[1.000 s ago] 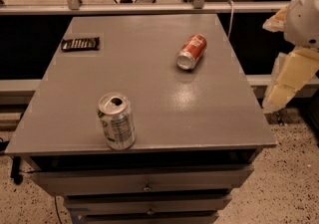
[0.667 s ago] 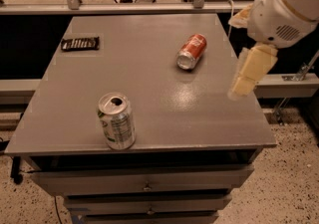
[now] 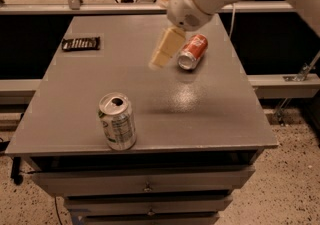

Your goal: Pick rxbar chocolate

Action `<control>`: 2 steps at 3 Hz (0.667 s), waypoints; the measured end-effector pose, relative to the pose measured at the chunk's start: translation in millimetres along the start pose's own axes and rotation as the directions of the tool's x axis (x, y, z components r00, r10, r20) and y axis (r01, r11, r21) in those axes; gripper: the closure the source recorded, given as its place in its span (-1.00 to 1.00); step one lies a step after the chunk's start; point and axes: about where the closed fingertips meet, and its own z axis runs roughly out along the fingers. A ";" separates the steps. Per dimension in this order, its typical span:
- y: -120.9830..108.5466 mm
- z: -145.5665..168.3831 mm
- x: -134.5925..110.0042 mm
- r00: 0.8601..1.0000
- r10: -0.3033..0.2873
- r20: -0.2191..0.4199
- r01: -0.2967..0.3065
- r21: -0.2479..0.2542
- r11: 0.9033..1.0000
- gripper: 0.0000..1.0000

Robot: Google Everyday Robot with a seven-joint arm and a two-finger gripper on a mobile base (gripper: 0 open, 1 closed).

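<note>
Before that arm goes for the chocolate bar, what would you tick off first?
1. Is the rxbar chocolate in plain view, flat at the far left of the table: ok.
2. Nothing lying on it or touching it: ok.
3. Is the hand above the bar: not ok; it hovers mid-table, beside the tipped red-orange can.
4. Way from hand to bar free: ok; the upright silver-green can stands near the front edge.

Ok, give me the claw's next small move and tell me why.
Probably shift the claw left, toward the rxbar chocolate. The claw hangs over the middle of the table, beside the tipped red-orange can, while the bar lies flat near the far-left corner, untouched. The upright silver-green can stands near the front edge, off that path.
</note>
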 end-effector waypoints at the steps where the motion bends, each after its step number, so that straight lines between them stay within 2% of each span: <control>1: -25.6 61.3 -60.8 0.993 -0.023 0.117 0.025 -0.014 1.000 -1.00; 2: -25.5 60.9 -60.3 0.993 -0.023 0.116 0.025 -0.014 1.000 -1.00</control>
